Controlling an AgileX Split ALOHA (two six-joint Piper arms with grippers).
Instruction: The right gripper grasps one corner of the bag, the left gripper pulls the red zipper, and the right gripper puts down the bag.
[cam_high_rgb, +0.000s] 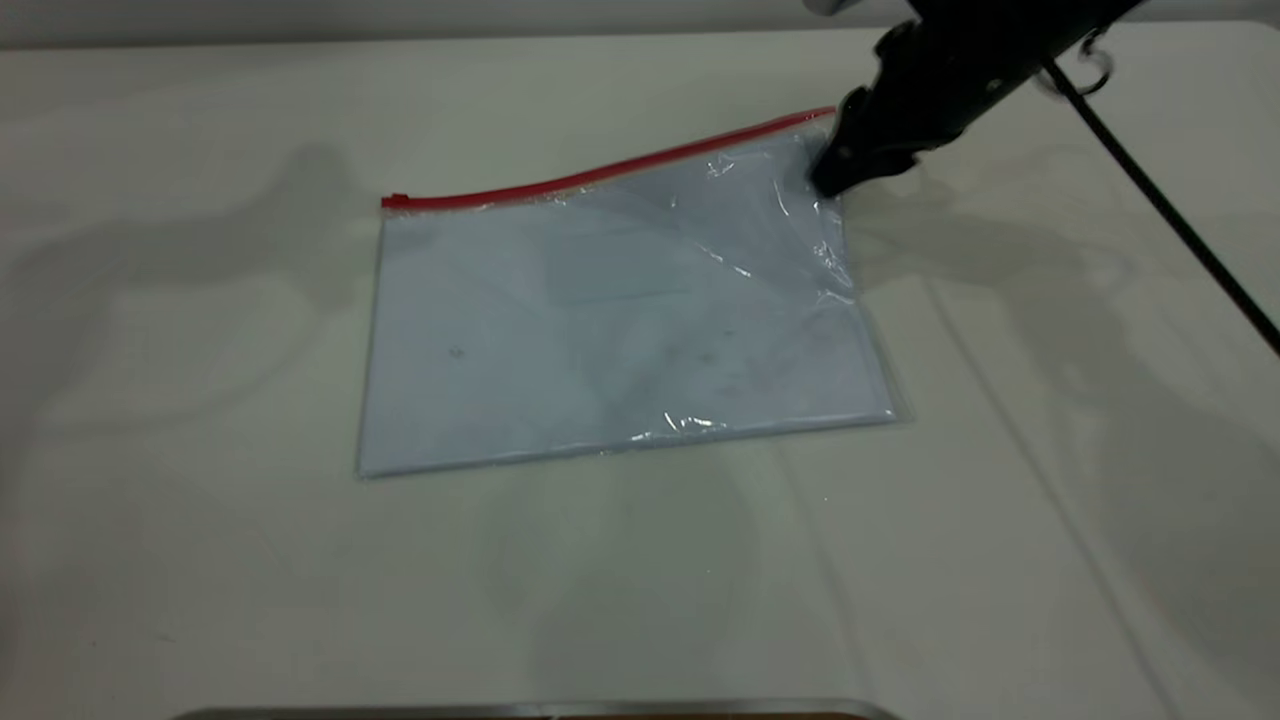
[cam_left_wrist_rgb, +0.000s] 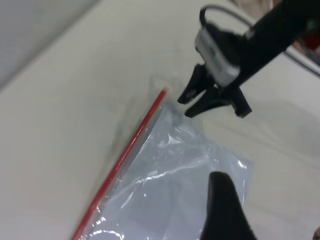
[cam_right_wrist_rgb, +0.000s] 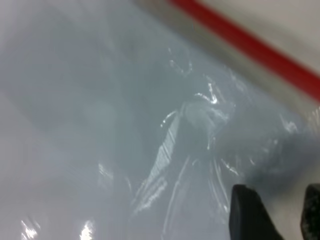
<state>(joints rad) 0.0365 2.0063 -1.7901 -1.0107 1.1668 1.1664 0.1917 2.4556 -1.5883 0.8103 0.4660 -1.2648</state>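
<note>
Right gripper (cam_high_rgb: 828, 183) with fingers spread, tips at the bag (cam_high_rgb: 620, 320) corner (cam_high_rgb: 822, 150) beside the red zipper (cam_high_rgb: 600, 172), bag on white table (cam_high_rgb: 200, 560), left gripper (cam_left_wrist_rgb: 225, 210) open.

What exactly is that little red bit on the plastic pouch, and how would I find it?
Start at the big clear bag lying flat mid-table, pale paper showing through it. Along its far long edge runs the red zipper, a thin strip ending near the right arm's black tool. At the strip's opposite end, the left corner, sits the slider tab: a tiny red nub, thicker than the strip.
</note>
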